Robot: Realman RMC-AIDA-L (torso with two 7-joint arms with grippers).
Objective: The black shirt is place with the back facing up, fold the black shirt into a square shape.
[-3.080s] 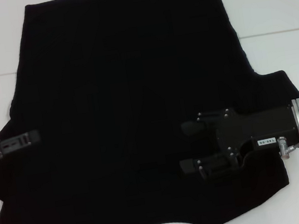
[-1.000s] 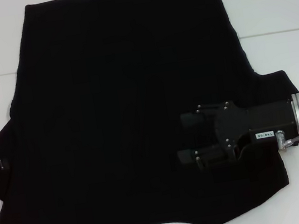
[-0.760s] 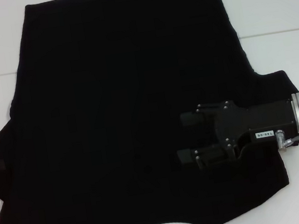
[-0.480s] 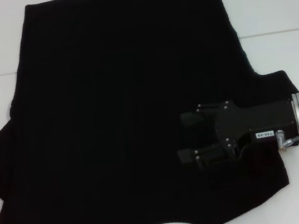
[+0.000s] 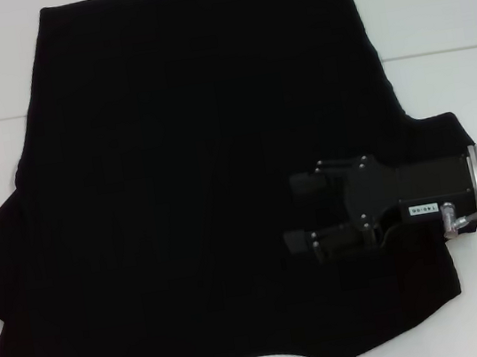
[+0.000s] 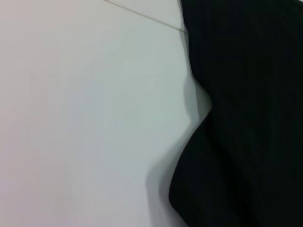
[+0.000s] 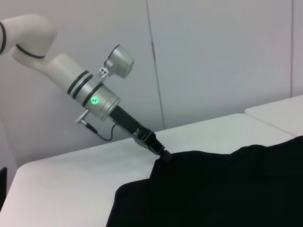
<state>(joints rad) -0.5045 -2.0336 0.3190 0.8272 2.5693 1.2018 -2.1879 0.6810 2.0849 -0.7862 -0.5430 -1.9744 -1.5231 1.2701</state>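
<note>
we see the black shirt [image 5: 211, 174] lying flat on the white table [image 5: 428, 6], spread wide. the right gripper [image 5: 302, 211] hovers over the shirt's right part, its fingers apart and holding nothing. the left gripper [image 7: 164, 153] touches the shirt's left sleeve edge; we cannot tell if it is closed, maybe it pinches the cloth.

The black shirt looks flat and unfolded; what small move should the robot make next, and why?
Probably close the left tool on the sleeve edge. It sits at the left sleeve tip of the black shirt, which lies spread with no fold made yet, while the right tool hovers open over the right side.
</note>
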